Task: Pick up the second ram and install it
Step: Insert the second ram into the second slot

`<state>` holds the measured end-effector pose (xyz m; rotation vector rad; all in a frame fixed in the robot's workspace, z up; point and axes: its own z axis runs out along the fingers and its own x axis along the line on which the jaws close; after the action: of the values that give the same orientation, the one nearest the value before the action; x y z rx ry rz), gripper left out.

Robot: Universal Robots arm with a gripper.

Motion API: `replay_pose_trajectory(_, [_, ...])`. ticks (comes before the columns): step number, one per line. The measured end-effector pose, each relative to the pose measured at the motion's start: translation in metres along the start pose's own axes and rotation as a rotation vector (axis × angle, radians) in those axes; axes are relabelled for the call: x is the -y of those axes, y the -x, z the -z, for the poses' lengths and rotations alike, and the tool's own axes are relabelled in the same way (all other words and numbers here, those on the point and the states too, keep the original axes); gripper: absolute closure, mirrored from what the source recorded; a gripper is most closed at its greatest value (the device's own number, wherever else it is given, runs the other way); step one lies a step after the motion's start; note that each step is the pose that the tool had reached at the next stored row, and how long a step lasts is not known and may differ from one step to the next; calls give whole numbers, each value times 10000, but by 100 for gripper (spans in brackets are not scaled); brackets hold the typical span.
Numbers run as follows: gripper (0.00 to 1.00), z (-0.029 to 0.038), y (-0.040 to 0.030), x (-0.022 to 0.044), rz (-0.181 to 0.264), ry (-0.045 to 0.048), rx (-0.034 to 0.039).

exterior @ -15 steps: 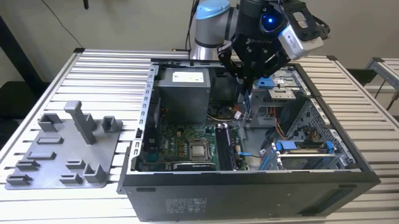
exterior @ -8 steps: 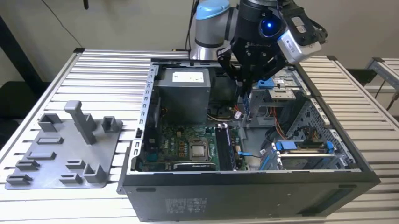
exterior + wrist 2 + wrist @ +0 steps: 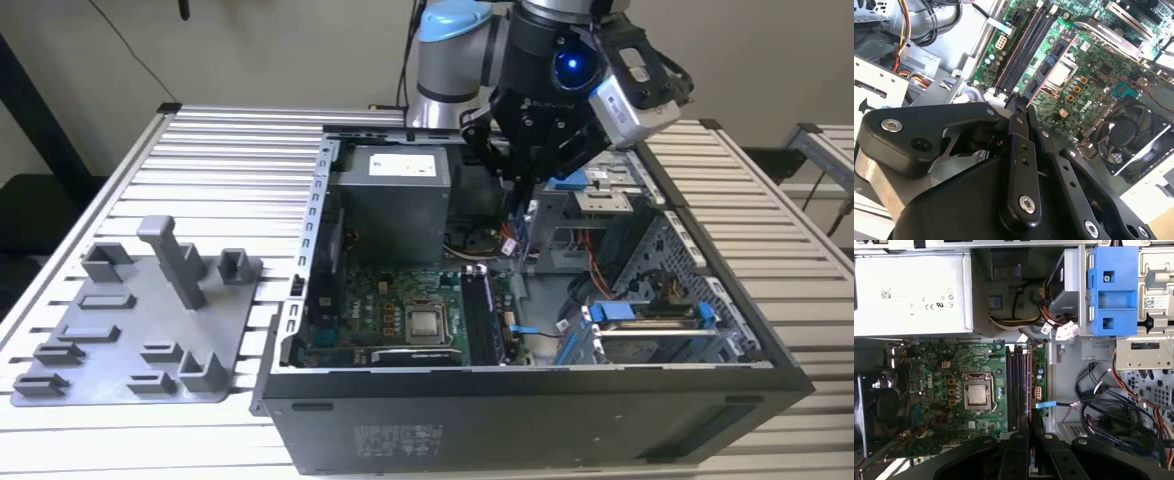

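My gripper (image 3: 521,192) hangs inside the open computer case (image 3: 534,400), shut on the second ram (image 3: 514,228). The ram is a narrow dark board, and it points down from the fingers toward the motherboard. In the second wrist view the ram (image 3: 1051,60) runs out from the fingertips (image 3: 1021,107), showing black chips and a reddish edge. It hovers above and just beside the black memory slots (image 3: 1021,50). In the first wrist view the ram is seen edge-on (image 3: 1029,390), next to the slots (image 3: 1015,385) and apart from them.
The processor socket (image 3: 976,392) and a black fan (image 3: 1134,135) lie beside the slots. A grey power supply (image 3: 387,195), a blue drive bracket (image 3: 1111,290) and loose cables (image 3: 1104,400) crowd the case. A grey plastic tray (image 3: 134,320) with upright posts sits at the exterior view's left.
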<state>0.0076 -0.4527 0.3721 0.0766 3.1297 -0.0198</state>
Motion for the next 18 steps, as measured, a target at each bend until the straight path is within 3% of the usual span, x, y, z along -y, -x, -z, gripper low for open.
replay_pose_trajectory(18, [86,-98,-1,-1,1,1,0])
